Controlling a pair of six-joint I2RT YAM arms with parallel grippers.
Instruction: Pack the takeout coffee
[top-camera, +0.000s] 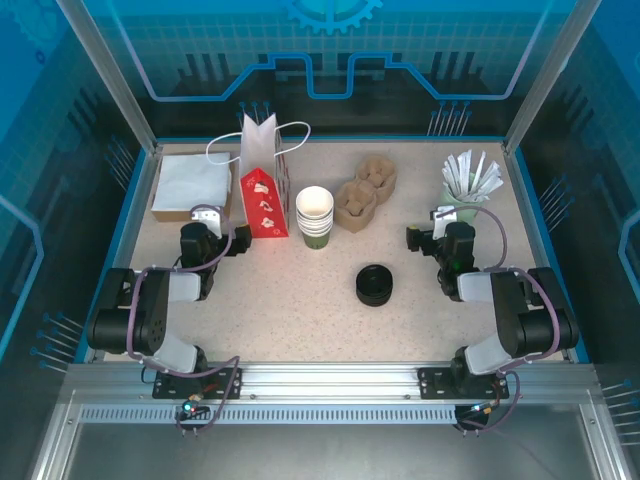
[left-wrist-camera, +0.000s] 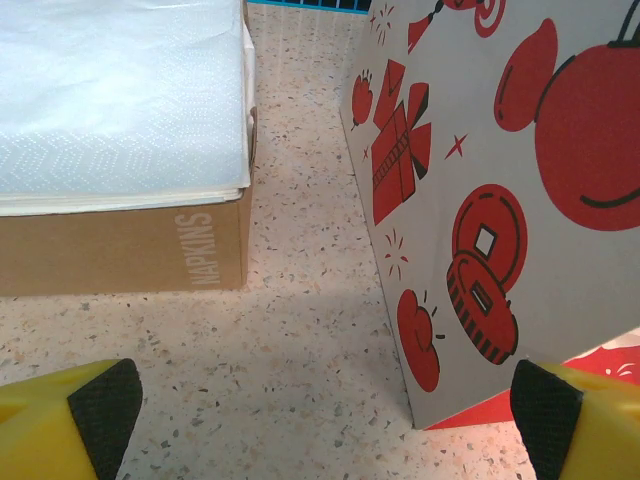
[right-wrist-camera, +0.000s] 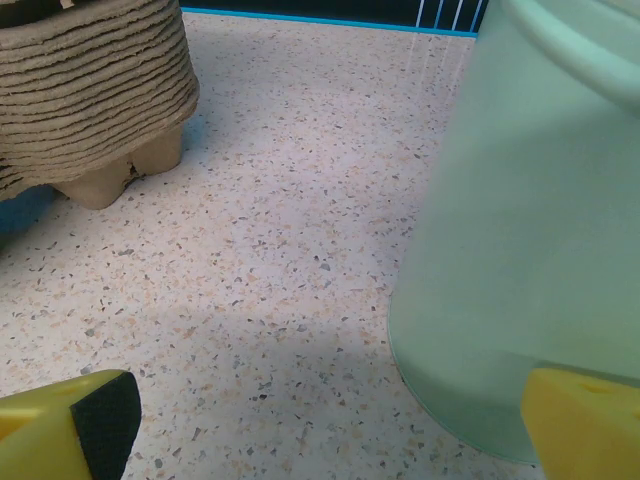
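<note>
From above, the stack of small green paper cups (top-camera: 315, 216), white at the rims and inside, stands upright near the middle of the speckled table (top-camera: 300, 310). It is just right of the red-and-white paper gift bag (top-camera: 262, 186) and just left of the brown pulp cup carrier (top-camera: 362, 192), with a stack of black lids (top-camera: 374, 285) nearer the arms. A brown cardboard box (top-camera: 190, 186) at the back left holds white napkins, and a pale mint cup (top-camera: 463, 200) at the back right holds white sticks. The left gripper (top-camera: 222, 228) sits between box and bag, and the right gripper (top-camera: 428, 236) sits beside the mint cup. The left wrist view shows that gripper (left-wrist-camera: 325, 420) with its yellow, black-padded fingers (left-wrist-camera: 105, 405) spread wide and nothing between them, above bare table between the napkin box and the bag. The right wrist view shows the right gripper (right-wrist-camera: 330, 430) with its fingers (right-wrist-camera: 100, 412) equally wide apart and holding nothing. The carrier is at the upper left there, and the mint cup is close on the right.
</note>
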